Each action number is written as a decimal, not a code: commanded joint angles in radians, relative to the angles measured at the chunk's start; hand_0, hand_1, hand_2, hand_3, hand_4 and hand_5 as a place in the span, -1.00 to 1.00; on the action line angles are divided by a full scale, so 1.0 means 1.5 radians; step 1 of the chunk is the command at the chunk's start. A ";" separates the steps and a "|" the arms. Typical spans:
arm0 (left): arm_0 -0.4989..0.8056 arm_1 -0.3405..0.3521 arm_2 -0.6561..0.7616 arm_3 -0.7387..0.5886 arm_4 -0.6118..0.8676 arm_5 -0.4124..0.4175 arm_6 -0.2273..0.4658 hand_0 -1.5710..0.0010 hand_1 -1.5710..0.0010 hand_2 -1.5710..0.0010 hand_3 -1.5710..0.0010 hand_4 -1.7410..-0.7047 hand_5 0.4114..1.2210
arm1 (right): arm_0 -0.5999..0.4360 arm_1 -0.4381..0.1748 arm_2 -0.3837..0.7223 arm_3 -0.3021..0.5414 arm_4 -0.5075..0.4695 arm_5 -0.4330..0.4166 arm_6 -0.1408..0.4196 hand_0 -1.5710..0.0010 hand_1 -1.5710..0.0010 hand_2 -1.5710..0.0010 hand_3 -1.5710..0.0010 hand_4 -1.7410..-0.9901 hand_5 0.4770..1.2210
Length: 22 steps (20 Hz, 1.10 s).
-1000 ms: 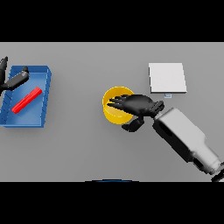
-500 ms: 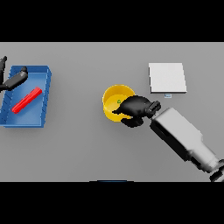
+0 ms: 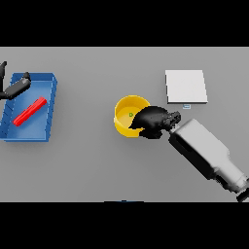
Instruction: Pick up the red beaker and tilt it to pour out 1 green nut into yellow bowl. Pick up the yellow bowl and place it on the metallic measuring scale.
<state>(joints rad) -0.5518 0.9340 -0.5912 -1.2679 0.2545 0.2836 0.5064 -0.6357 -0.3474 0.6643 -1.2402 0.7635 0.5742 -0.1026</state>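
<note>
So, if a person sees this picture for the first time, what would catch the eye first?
Probably the yellow bowl at the centre of the table, with the right hand curled over its right rim and a small green nut inside. Next, the red beaker lying in the blue tray at the left, with the left hand at the tray's far corner. The pale scale sits behind the bowl to the right.

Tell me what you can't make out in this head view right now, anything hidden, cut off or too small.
- Round yellow bowl: its right rim is hidden under the right hand.
- Small green speck inside the bowl: too small to identify as a nut.
- Left hand: cut off by the left edge above the blue tray; its grip is unclear.
- Flat metallic scale: the display at its front edge is too small to read.
</note>
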 commanded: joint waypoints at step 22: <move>0.010 0.018 -0.003 -0.026 -0.006 0.007 0.015 1.00 1.00 1.00 1.00 0.81 -0.20 | -0.097 -0.158 -0.116 -0.046 -0.057 0.020 0.032 -1.00 -1.00 -1.00 -0.60 -0.94 1.00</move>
<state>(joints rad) -0.5368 0.9601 -0.5954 -1.3076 0.2452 0.2946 0.5296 -0.7817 -0.5849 0.4894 -1.3081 0.6789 0.6036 -0.0469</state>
